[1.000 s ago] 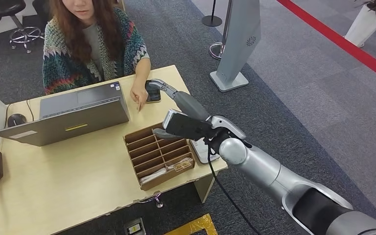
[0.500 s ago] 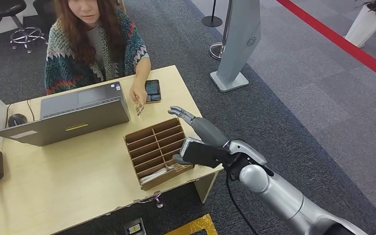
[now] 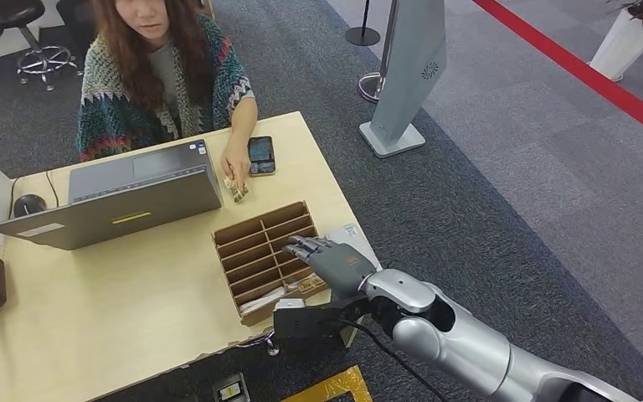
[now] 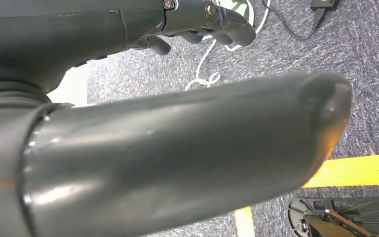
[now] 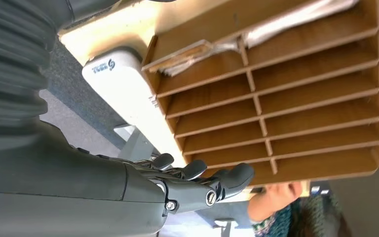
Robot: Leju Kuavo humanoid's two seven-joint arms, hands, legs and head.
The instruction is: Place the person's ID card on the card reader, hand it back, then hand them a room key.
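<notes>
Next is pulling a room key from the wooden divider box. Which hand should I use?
Right. The right hand hovers over the divider box, near the end slots holding key cards, and it holds nothing. The left hand hangs beside the body over carpet, away from the desk.

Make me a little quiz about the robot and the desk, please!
1. True or false: the robot's right hand holds a card.
2. What lies on the table right beside the person's hand? A) a phone B) a cup C) a banana
3. Fill in the gap: the right hand is above the wooden ____ with many compartments.

Key
1. False: its fingers are apart and it holds nothing.
2. A
3. box
</notes>
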